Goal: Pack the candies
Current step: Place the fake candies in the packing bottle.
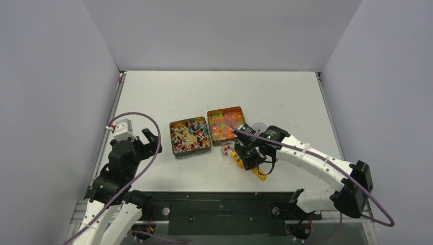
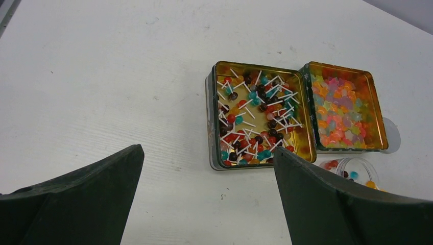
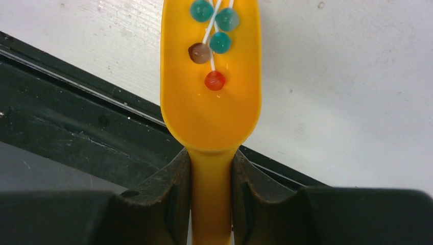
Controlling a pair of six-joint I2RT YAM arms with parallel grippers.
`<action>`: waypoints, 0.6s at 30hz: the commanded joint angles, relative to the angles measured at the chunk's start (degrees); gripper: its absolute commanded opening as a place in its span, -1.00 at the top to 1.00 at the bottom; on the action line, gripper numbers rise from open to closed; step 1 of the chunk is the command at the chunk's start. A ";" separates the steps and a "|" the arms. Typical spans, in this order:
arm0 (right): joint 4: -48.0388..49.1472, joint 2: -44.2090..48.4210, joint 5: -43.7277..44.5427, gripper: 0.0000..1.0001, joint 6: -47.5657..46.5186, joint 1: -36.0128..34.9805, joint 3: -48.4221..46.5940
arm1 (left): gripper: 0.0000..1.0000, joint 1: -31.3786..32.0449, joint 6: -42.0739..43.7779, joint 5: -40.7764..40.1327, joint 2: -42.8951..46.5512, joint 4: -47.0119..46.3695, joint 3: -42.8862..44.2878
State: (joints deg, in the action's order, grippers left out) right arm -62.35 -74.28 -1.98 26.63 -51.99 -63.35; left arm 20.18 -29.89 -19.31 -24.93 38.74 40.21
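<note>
Right gripper (image 3: 211,171) clamps the handle of an orange plastic scoop (image 3: 212,109) carrying five teal, brown and red stick candies (image 3: 215,80), at 5 o'clock of two candy-filled square gold metal tins (image 2: 210,122); left gripper (image 1: 152,141) gapes wide, empty, at their 9 o'clock.

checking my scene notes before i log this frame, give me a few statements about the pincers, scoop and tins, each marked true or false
1. The right pincer is shut on the handle of the orange scoop. True.
2. The scoop is empty. False: several small lollipops lie in its bowl.
3. The left pincer is holding a tin. False: it is open and holds nothing.
4. The lollipop tin and the gummy tin sit side by side on the table, both open. True.
</note>
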 commanded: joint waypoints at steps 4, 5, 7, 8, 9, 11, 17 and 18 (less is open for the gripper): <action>-3.57 -1.89 -4.98 1.00 -1.68 2.24 -4.98 | -0.93 0.76 0.71 -1.32 0.88 -2.59 0.14; -4.23 -2.37 -5.28 1.00 -1.89 2.55 -5.56 | -0.93 0.85 0.71 -1.36 0.99 -2.60 0.14; -4.85 -2.74 -6.49 1.00 -2.02 3.29 -6.16 | -0.93 0.97 0.82 -1.42 1.09 -2.61 0.11; -5.08 -2.81 -7.54 1.00 -1.98 3.76 -6.34 | -0.93 1.03 0.81 -1.43 1.10 -2.57 0.11; -5.16 -2.76 -8.10 1.00 -1.84 4.01 -6.56 | -0.93 1.11 0.80 -1.36 1.06 -2.59 0.12; -5.12 -2.57 -9.98 1.00 -1.52 5.05 -6.72 | -0.93 1.23 0.85 -1.42 1.06 -2.62 0.06; -7.81 -2.93 -13.75 1.00 -1.99 7.80 -8.27 | -0.93 1.82 0.97 -1.43 1.00 -2.59 0.05; -8.02 -2.85 -14.41 1.00 -2.15 8.53 -8.58 | -0.93 1.90 1.01 -1.43 1.01 -2.61 0.05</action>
State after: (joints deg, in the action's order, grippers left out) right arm -67.85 -76.95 -13.17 25.12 -45.23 -68.29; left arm 21.58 -29.52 -19.92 -24.32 38.74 40.21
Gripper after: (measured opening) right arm 0.251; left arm 0.965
